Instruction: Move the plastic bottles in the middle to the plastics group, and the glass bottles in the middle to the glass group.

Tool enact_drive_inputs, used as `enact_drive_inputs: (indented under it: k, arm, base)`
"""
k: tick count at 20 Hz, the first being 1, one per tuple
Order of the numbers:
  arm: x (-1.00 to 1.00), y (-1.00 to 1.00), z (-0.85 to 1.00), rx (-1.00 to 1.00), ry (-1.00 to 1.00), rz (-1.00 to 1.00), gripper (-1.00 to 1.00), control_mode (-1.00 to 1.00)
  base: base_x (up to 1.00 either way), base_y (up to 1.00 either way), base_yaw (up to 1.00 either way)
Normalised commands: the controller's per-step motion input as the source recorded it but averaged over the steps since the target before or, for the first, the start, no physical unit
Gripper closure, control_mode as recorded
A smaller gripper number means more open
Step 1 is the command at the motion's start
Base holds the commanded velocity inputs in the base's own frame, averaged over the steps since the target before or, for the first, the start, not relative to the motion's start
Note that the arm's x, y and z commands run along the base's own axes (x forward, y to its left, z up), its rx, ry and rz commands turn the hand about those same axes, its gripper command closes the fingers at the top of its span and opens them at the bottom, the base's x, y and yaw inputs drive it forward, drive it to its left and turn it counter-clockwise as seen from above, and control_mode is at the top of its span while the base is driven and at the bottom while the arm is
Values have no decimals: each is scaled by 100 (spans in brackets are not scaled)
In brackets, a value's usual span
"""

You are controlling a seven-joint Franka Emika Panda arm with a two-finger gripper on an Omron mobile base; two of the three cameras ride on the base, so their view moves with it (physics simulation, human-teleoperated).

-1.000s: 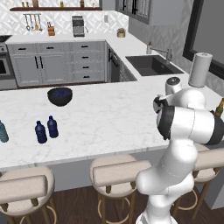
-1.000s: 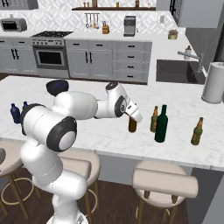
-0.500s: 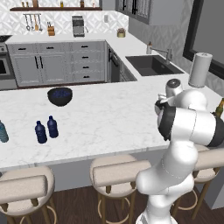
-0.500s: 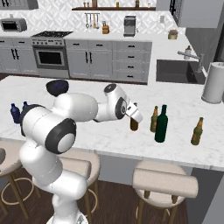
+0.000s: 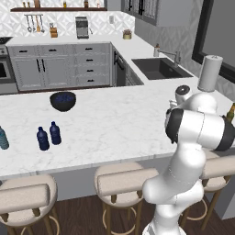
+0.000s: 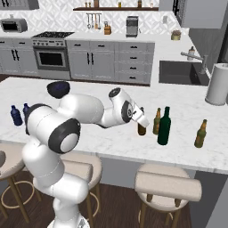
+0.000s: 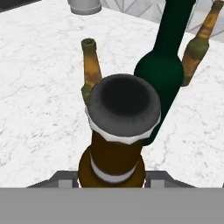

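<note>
My gripper [image 6: 141,118] is shut on the body of a brown long-necked glass bottle [image 6: 142,129] with a dark cap, upright low over the marble counter [image 6: 102,142]; whether it touches the counter I cannot tell. In the hand view this brown bottle [image 7: 114,144] stands between my fingers. Just to its right are a slim olive bottle [image 6: 156,121], a tall dark green bottle [image 6: 164,126] and, farther right, an amber bottle [image 6: 201,133]. At the far left, two dark blue plastic bottles [image 5: 42,138] [image 5: 55,133] stand together, with a pale teal bottle [image 5: 2,138] beside them.
A dark blue bowl [image 5: 63,101] sits at the counter's back left. A white paper-towel roll [image 6: 217,84] stands at the back right, near the sink [image 5: 158,68]. Stools [image 6: 167,187] line the counter's near edge. My arm reaches across the counter's middle.
My gripper, with the brown bottle in it, has shifted slightly right, closer to the olive and dark green bottles. Nothing else has moved.
</note>
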Motion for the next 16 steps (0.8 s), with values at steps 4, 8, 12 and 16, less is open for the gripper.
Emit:
enact_drive_inputs:
  k: [4, 8, 12, 16]
  arm:
    - [0, -42, 0, 0, 0, -2, 100, -100]
    - [4, -3, -1, 0, 0, 0, 100, -100]
    - [1, 0, -39, 0, 0, 0, 100, -100]
    - [0, 0, -51, 0, 0, 0, 100, -100]
  base:
    - [0, 0, 0]
    - [0, 0, 0]
    - [0, 0, 0]
    - [0, 0, 0]
